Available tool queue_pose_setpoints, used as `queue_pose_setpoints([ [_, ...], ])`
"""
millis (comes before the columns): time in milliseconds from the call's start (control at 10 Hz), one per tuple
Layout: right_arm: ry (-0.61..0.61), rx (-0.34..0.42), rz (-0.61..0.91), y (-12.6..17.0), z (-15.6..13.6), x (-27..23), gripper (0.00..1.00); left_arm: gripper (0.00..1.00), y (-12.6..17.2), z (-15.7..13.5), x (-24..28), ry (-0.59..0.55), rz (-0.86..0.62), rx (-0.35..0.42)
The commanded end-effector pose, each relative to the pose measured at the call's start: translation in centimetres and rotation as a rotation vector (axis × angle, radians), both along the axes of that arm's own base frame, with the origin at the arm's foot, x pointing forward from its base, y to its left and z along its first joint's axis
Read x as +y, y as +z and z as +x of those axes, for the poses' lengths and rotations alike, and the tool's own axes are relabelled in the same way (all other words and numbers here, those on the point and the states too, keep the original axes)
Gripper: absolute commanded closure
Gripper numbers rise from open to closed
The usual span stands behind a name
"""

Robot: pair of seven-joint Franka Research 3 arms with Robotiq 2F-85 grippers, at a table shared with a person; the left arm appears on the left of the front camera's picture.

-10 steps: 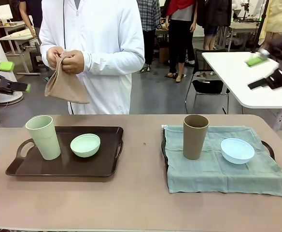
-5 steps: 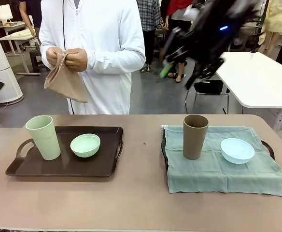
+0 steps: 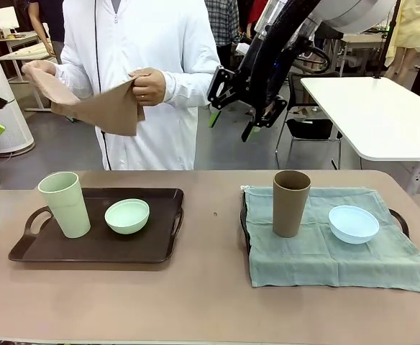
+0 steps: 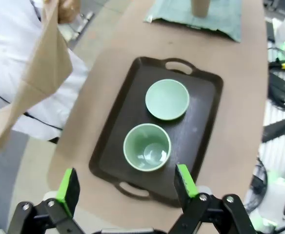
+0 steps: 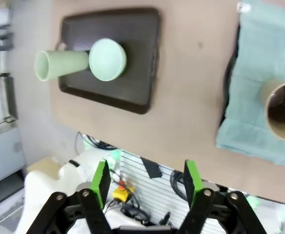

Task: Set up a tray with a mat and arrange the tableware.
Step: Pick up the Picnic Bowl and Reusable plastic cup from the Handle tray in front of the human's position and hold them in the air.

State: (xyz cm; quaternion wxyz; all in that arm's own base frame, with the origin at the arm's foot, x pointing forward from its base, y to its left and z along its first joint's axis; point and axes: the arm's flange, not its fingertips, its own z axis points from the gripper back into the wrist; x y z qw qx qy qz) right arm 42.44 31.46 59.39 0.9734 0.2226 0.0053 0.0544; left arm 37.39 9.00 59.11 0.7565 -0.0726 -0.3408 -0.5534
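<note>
The pale green cup (image 3: 65,203) stands upright on a dark tray (image 3: 95,251), at the tray's left end. The mint green bowl (image 3: 127,215) sits just beside the cup on the same tray. This tray lies on the left part of the worktop (image 3: 210,295), near its left edge.

The brown cup (image 3: 290,203) stands upright on a green mat (image 3: 325,262) on the right part of the worktop. The light blue bowl (image 3: 353,223) sits near this cup, closer to the right edge. The mat is spread over a second tray (image 3: 244,230), and a dark handle peeks out on the right side.

A person (image 3: 160,43) stands at the far edge and holds up a tan cloth (image 3: 102,108). One hand (image 3: 149,86) grips one end and the other hand (image 3: 39,70) grips the other end.

The right gripper (image 3: 235,123) hangs high in the air past the middle of the far edge. Its two fingers are spread apart and hold nothing. The left gripper (image 4: 126,185) is up in the air by the left edge, looking down at the dark tray. Its fingers are spread wide and hold nothing.
</note>
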Motion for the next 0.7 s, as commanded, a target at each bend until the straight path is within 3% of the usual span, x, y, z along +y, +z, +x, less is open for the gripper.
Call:
queue_pose_setpoints([
  [0,-0.041,-0.013,-0.066,-0.6,-0.9,0.3,0.22,0.00,0.7,0.3,0.1,-0.001,0.024,0.072],
  [100,0.000,0.000,0.000,0.0,0.0,0.0,0.22,0.00,0.0,0.0,0.0,0.000,0.000,0.000],
  [300,-0.027,-0.072,-0.105,-2.2,3.0,4.6,0.22,0.00,-1.6,4.2,2.5,-0.137,-0.120,0.104],
  [500,0.000,-0.058,-0.152,-4.0,5.2,11.0,0.22,0.00,-4.1,6.7,5.0,-0.183,-0.219,0.292],
  [600,0.016,-0.050,-0.187,-5.0,6.0,14.2,0.22,0.00,-5.0,7.2,5.1,-0.249,-0.211,0.308],
])
